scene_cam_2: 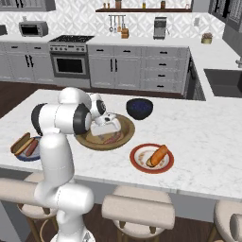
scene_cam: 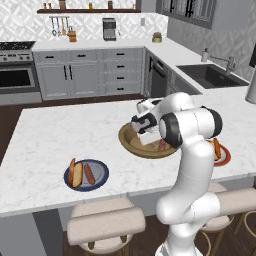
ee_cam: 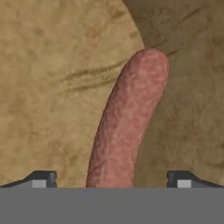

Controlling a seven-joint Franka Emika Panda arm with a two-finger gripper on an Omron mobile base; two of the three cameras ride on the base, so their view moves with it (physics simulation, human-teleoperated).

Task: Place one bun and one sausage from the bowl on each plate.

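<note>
Two plates sit nearer the stool side of the bench (scene_cam_2: 198,137) than the wooden bowl (scene_cam_2: 124,124) does. The dark blue-grey plate (scene_cam: 100,172) lies to the bowl's left and nearer, carrying a bun (scene_cam: 77,173) and a sausage (scene_cam: 89,173) side by side. The white plate with a red rim (scene_cam_2: 138,158) lies to the bowl's right and nearer, with one bun (scene_cam_2: 158,155) on it (partly hidden behind the arm in the left base view).

Between them, the wooden bowl holds one remaining sausage (ee_cam: 129,118), lying on the bowl's floor. The jaws hang low inside the bowl, spread wide with nothing held; the hand view shows the two dark fingertips (ee_cam: 41,179) standing on either side of the sausage's near end, apart from it. The gripper (scene_cam_2: 108,126) points down over that sausage.

Just beyond the wooden bowl, to its right, stands a smaller dark blue bowl (scene_cam_2: 139,108).
</note>
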